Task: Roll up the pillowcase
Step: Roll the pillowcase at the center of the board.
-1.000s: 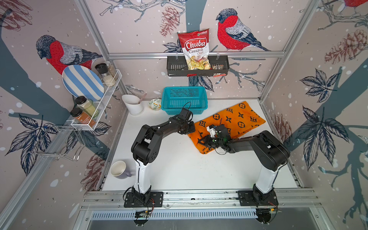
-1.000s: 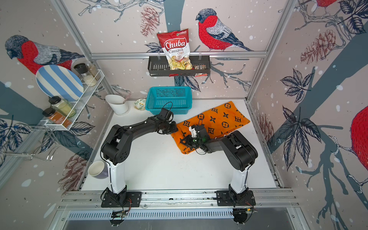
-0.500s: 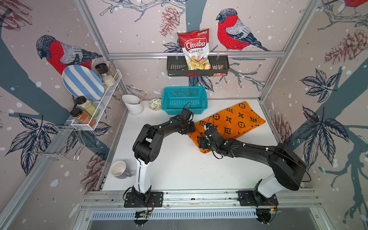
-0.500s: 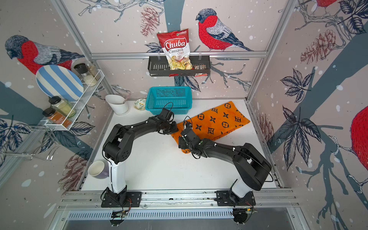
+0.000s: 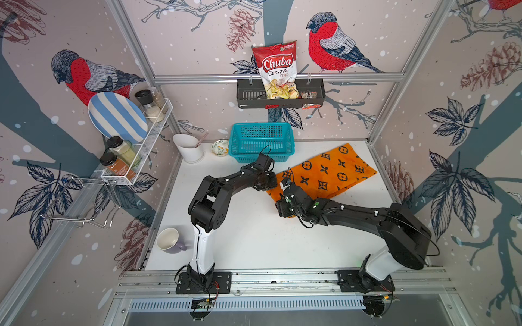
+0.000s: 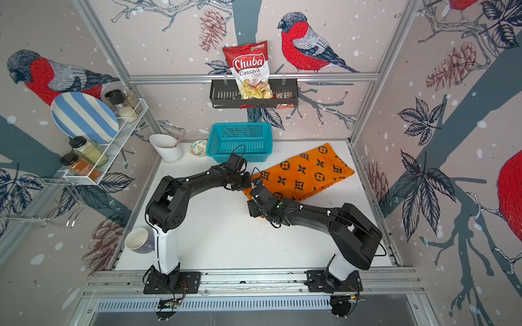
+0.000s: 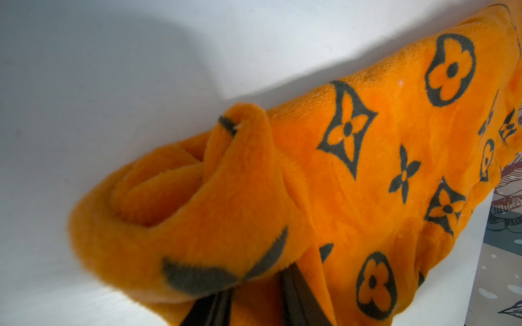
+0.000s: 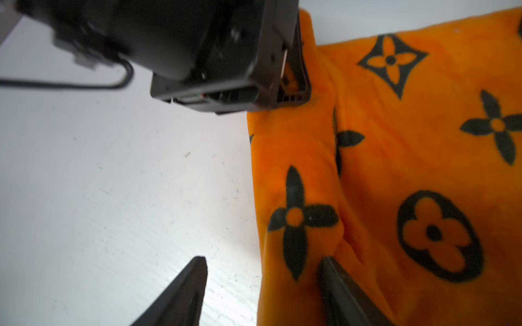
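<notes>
Left wrist view: the left gripper (image 7: pixel 255 285) gives us just two dark finger stubs, cut off by the frame's edge, with the tips buried in a plush fold of the pillowcase (image 7: pixel 367 169). Right wrist view: the right gripper (image 8: pixel 262 258) is cropped too, its fingers (image 8: pixel 180 293) running off the edge, and the wrist housing (image 8: pixel 197 50) of the left arm is a blurred black mass. In both top views the right arm (image 5: pixel 353 211) covers the pillowcase's near corner, and neither gripper's fingertips can be made out. The packets (image 5: pixel 309 94) in the black rack (image 5: pixel 251 96), apart from the Chuba Cassava chips, are too small to read.
</notes>
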Robot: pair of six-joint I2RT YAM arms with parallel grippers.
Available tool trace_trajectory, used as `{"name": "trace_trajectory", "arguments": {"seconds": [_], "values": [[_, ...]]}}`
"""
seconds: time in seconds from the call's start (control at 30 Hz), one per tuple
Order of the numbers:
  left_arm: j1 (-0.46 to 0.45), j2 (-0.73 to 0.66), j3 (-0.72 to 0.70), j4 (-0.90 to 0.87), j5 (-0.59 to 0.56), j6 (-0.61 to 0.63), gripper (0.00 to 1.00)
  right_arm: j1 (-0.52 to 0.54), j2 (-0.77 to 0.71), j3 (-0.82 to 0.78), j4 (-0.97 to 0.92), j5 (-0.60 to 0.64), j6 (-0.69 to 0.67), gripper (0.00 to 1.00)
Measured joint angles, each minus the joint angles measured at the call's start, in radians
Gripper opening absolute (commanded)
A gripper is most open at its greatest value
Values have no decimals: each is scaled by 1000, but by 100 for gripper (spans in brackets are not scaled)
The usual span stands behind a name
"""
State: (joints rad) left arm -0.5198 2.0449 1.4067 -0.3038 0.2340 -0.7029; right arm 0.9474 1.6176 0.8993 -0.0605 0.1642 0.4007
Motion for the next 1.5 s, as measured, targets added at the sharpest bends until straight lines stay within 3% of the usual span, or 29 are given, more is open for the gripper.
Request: {"name": "trace_trajectory", "arguments": {"seconds": [0.17, 0.3, 0.4, 0.57, 0.67, 0.73, 0.93, 1.3, 1.5], "values": [[0, -1, -3, 3, 1, 0, 34, -5, 66, -2, 7, 22, -45, 78], [0, -3, -7, 7, 1, 0, 34, -4, 130, -1, 33, 74, -91, 74], [0, -6, -9, 7, 0, 0, 35, 6, 180, 0, 60, 141, -115, 60], [0, -24, -9, -2, -8, 5, 37, 47, 219, -1, 122, 252, -133, 13], [0, -48, 5, -34, -21, 16, 42, 67, 222, 3, 131, 274, -127, 6], [0, -75, 23, -60, -36, 30, 51, 80, 220, 10, 128, 262, -108, 2], [25, -169, 51, -102, -82, 69, 56, 80, 164, -5, 120, 88, -3, 0], [40, -306, -154, -50, -65, 45, 58, -195, 53, -225, 360, -368, 262, 0], [38, -303, -254, 41, 1, -7, 76, -306, 67, -297, 499, -558, 392, 0]]}}
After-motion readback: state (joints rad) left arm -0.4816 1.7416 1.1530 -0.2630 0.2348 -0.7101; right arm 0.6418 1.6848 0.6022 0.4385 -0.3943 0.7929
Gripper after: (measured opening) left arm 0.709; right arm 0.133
